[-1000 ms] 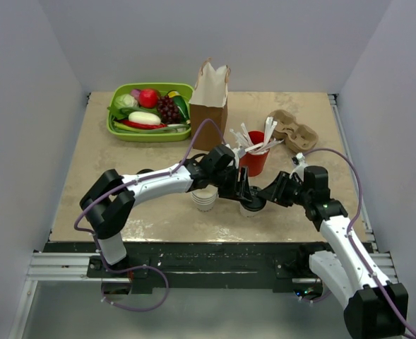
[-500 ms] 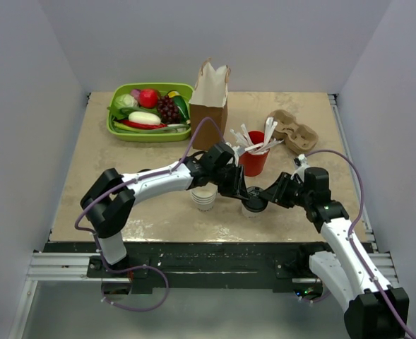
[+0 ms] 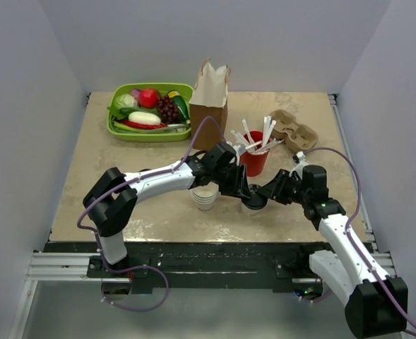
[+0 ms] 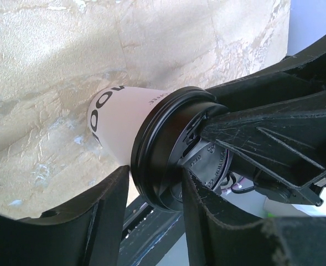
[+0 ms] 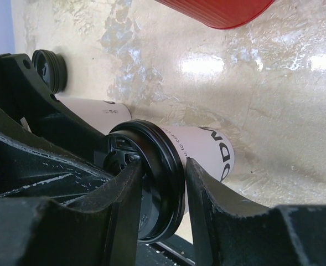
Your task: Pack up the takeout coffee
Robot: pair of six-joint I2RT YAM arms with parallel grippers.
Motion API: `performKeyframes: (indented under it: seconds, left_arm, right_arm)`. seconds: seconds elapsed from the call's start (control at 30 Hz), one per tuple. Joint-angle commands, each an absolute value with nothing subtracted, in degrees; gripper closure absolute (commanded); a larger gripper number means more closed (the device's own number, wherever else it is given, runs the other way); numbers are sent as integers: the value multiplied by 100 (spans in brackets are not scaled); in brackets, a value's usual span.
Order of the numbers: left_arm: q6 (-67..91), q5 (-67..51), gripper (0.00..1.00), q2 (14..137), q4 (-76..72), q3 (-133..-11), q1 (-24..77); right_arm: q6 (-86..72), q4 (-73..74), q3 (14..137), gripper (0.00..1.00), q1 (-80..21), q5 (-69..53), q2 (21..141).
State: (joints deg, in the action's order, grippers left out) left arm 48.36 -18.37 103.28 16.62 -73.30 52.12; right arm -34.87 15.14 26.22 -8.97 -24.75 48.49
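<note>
While our right gripper (image 5: 163, 178) clamps the upright takeout coffee (image 5: 207, 147) near the red cup (image 3: 254, 164), our left gripper (image 4: 154, 188) straddles its lid (image 4: 151, 130), grip unclear.

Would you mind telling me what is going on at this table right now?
Both arms meet at the takeout coffee, which stands on the table beside the stack of lidless cups. The right gripper is closed on its black lid's rim. The left gripper straddles the same lid, though whether it squeezes is unclear. The paper bag waits behind; the cup is not yet packed.
</note>
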Motion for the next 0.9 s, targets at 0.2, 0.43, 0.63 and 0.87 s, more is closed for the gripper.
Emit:
performKeyframes:
  seconds: [0.2, 0.43, 0.63, 0.87]
  left_arm:
    - [4465, -1415, 50, 10336, 1855, -7251, 5265]
    - [4439, -1547, 36, 10020, 1608, -7295, 5273]
    - [4421, -1441, 29, 9783, 1626, -7189, 5273]
    - [4342, -1634, 27, 9782, 1363, -7172, 5273]
  right_arm:
    - [-3041, 2487, 2961, 48, -923, -1933, 4720]
    - [-3024, 2558, 3217, 39, -932, -2417, 4781]
    - [-3006, 2628, 3322, 33, -923, -2592, 4773]
    - [-3190, 2479, 3261, 33, -923, -2935, 4790]
